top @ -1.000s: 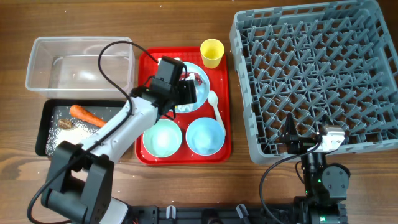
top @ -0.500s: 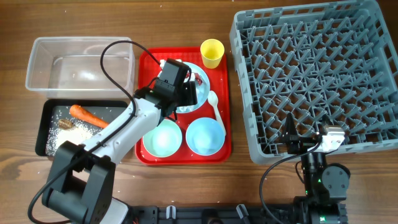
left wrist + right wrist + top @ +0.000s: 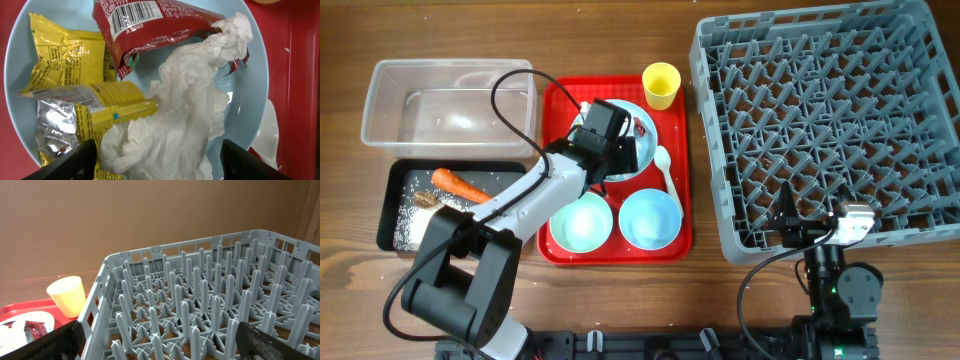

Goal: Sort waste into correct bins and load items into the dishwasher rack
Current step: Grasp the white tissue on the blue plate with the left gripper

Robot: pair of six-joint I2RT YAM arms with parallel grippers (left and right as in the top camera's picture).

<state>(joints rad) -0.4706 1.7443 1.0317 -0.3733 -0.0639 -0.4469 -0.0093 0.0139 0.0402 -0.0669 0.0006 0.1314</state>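
Observation:
A light-blue plate (image 3: 250,100) on the red tray holds crumpled white tissue (image 3: 185,115), yellow wrappers (image 3: 65,55), a silver wrapper (image 3: 55,125) and a red wrapper (image 3: 150,25). My left gripper (image 3: 159,150) hangs low over the plate (image 3: 646,126), open, its fingers either side of the tissue's near end. Beside the plate are a yellow cup (image 3: 661,85), a white spoon (image 3: 667,170), a pale-green bowl (image 3: 581,222) and a light-blue bowl (image 3: 650,218). My right gripper (image 3: 160,330) is open and empty at the front edge of the grey dishwasher rack (image 3: 820,110).
At the left a clear tub (image 3: 450,100) stands behind a black tray (image 3: 395,180) that holds an orange carrot (image 3: 458,184), rice (image 3: 415,225) and a brown lump (image 3: 428,200). The red tray (image 3: 560,100) lies between the bins and the rack. The left arm's cable loops over the tub.
My left gripper has moved slightly lower over the plate, and its jaws have widened a little. The right arm has not moved.

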